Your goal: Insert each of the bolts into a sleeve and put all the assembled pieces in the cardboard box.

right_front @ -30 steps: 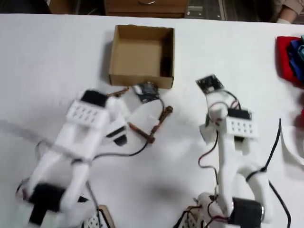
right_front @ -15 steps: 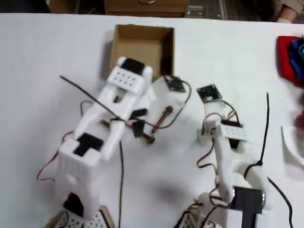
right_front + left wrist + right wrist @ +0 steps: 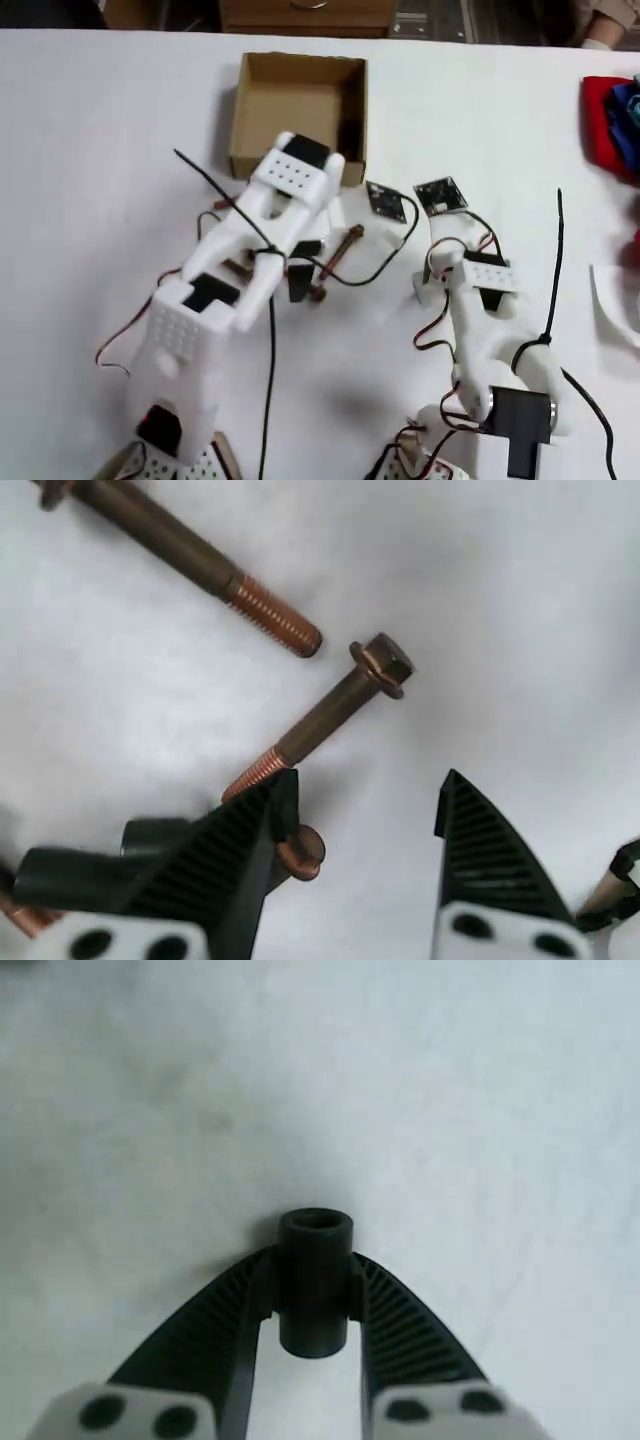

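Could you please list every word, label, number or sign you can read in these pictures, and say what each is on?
No text can be read anywhere.
The cardboard box shows plain card, no print.
The bolts and the sleeve show no marks that can be read.
The circuit boards may carry markings, but these are too small to tell.

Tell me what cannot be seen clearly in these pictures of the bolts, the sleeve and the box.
High view: the left arm covers some of the bolts; count unclear.
Left wrist view: a finger of the left end effector hides the shaft of one bolt.
High view: dark patch inside the cardboard box, shadow or object, unclear.
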You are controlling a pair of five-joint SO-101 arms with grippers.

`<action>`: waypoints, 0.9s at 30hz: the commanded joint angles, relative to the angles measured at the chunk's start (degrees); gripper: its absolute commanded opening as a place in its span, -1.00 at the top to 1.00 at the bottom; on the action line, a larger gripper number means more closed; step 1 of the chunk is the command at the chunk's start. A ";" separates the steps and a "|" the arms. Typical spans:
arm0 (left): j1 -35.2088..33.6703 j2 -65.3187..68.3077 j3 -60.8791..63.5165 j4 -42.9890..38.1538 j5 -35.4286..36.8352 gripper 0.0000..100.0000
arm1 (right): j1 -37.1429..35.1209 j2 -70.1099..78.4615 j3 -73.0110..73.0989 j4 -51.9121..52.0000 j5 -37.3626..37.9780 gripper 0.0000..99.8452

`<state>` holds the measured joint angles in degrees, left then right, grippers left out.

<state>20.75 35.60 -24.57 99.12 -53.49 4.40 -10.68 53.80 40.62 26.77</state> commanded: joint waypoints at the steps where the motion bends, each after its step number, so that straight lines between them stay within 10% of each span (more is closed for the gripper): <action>1: 0.53 -0.26 -1.98 -2.37 -0.62 0.52 | 0.66 0.40 -1.23 -0.84 -0.53 0.96; 27: 1.41 10.20 -2.24 -12.31 -0.62 0.63 | 0.66 0.40 -1.23 -1.10 -0.62 0.96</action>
<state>21.63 45.19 -25.80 89.01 -53.85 4.40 -10.68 53.80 40.35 26.77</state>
